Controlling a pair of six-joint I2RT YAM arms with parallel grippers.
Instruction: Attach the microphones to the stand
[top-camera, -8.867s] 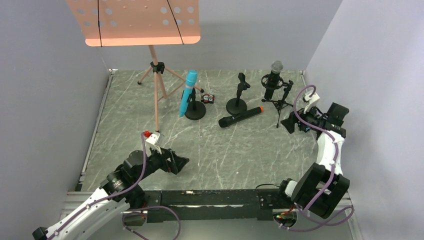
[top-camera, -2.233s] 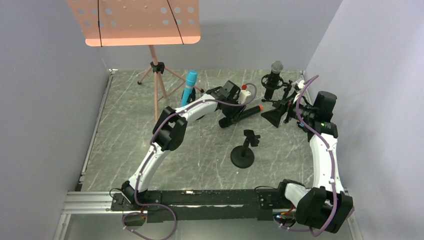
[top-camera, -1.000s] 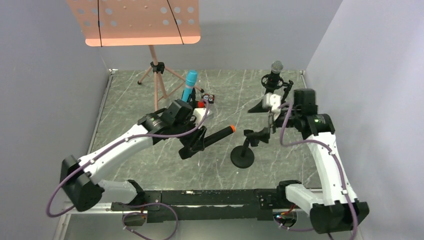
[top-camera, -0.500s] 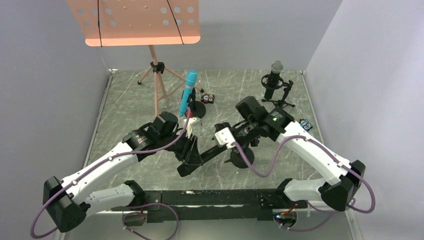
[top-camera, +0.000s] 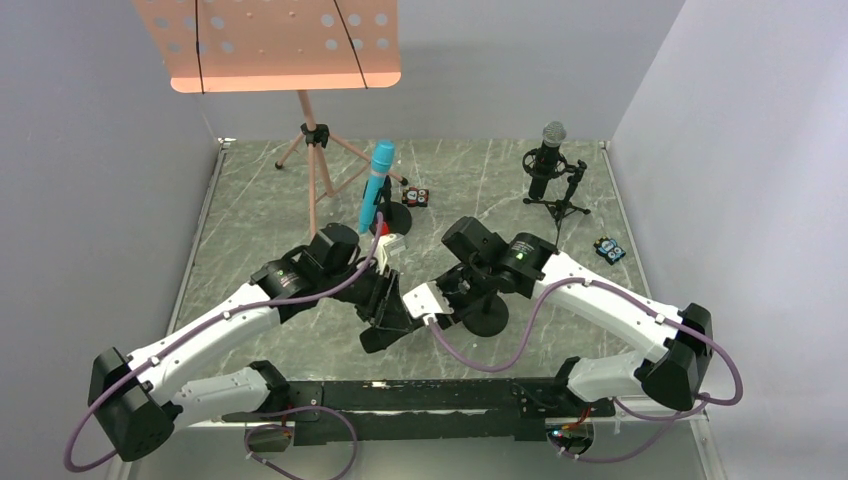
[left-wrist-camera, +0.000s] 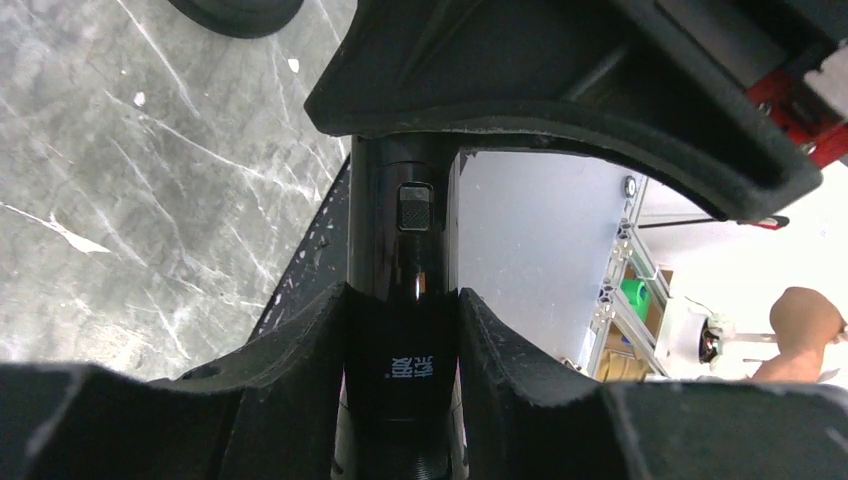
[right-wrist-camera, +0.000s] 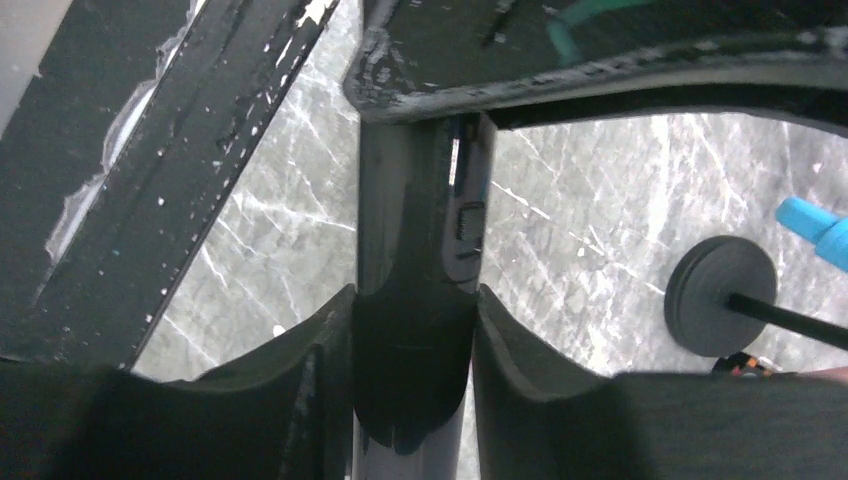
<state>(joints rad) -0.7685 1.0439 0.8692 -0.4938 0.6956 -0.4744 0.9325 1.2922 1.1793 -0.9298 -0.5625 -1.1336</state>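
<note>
My left gripper (top-camera: 385, 312) is shut on the black microphone (top-camera: 372, 338), which slants low over the table's middle. In the left wrist view its fingers (left-wrist-camera: 300, 350) press both sides of the barrel (left-wrist-camera: 402, 260). My right gripper (top-camera: 432, 300) grips the same microphone (right-wrist-camera: 415, 330) further along and hides its other end. An empty round-based stand (top-camera: 488, 318) sits just right of both grippers. The blue microphone (top-camera: 377, 190) stands clipped on its own stand. The silver-headed black one (top-camera: 548, 152) sits on a small tripod at the back right.
A pink music stand (top-camera: 268, 45) on a tripod rises at the back left. Two small battery packs lie on the marble, one (top-camera: 416, 197) by the blue microphone and one (top-camera: 606, 249) at the right. The black mounting rail (top-camera: 400, 395) runs along the near edge.
My right arm swung left and down to the microphone and its jaws closed on the barrel. My left arm gripped the microphone and lifted it off the table, towards the near edge.
</note>
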